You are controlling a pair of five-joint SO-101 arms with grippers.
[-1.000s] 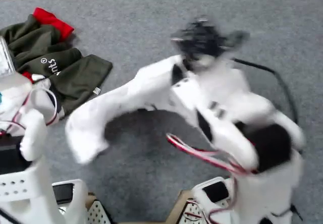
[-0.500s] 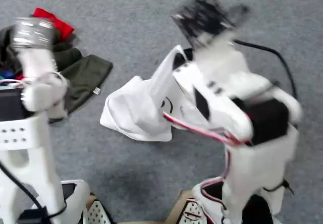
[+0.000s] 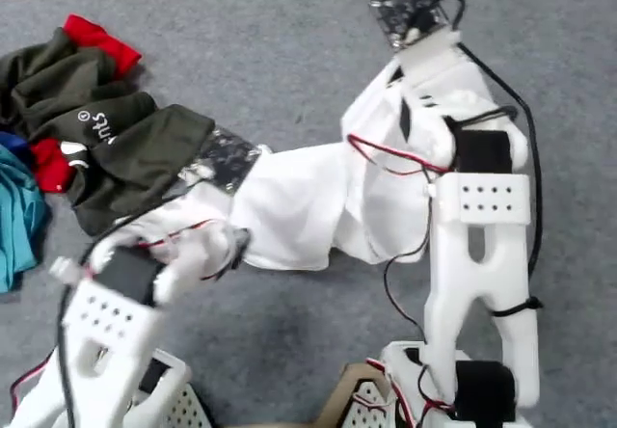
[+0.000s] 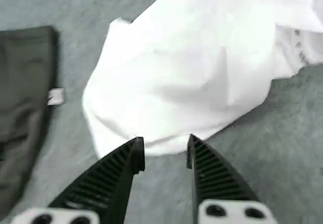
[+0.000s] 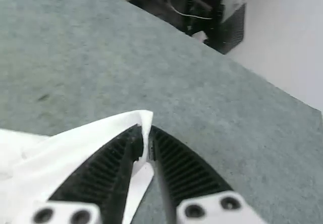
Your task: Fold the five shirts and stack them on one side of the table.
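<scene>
Right wrist view: right gripper clamped on white shirt corner.
Left wrist view: left gripper spread apart at shirt's edge.
High view: shirt rumpled, stretched across middle of table; shirt pile beside it.

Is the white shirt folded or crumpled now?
Crumpled: the white shirt lies bunched on the table, one edge pinched in the right claw.

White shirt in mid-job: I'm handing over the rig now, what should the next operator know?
Right gripper: shut on an edge of the white shirt, lifted at mid-table.
Left gripper: open, empty, fingers just short of the shirt's other end.
Dark green shirt, red shirt, teal shirt: heaped unfolded on the left arm's side.
Done: nothing folded or stacked.
Left: fold all, then stack.
</scene>
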